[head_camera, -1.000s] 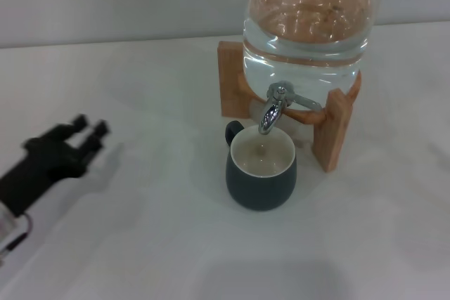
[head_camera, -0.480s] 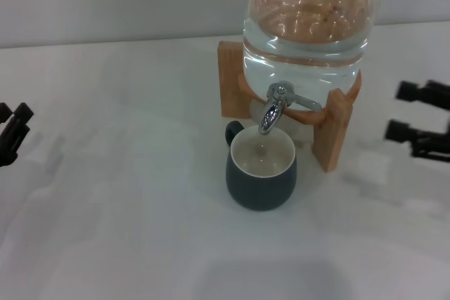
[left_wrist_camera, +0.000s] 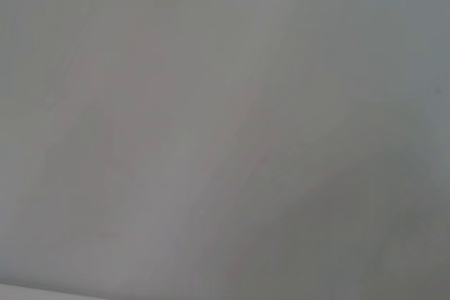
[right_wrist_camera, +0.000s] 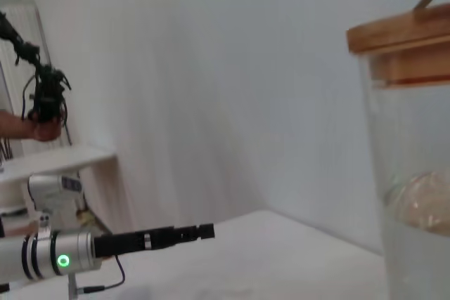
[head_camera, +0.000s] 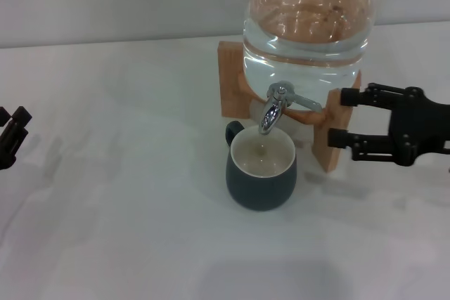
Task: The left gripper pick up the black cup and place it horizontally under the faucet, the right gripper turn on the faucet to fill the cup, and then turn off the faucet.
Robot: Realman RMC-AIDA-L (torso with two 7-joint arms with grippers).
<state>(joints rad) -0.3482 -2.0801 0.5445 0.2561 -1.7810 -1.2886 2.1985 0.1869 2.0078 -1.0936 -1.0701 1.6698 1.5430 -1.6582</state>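
The black cup (head_camera: 261, 171) stands upright on the white table, its cream inside open to the top, right under the faucet (head_camera: 271, 112). The faucet sticks out of the clear glass jar (head_camera: 306, 29). My right gripper (head_camera: 342, 117) is open, level with the faucet and to its right, with its fingertips over the stand's right post and apart from the lever. My left gripper (head_camera: 11, 126) is open and empty at the far left edge, far from the cup. It also shows in the right wrist view (right_wrist_camera: 206, 230) on its silver arm with a green light.
The jar rests on a wooden stand (head_camera: 333, 128) at the back of the white table (head_camera: 126, 230). The jar's wooden lid (right_wrist_camera: 401, 36) shows in the right wrist view. The left wrist view shows only bare pale surface.
My left gripper has drawn back from the table's left part to the far left edge. My right gripper has come in from the right, up to the stand's right post.
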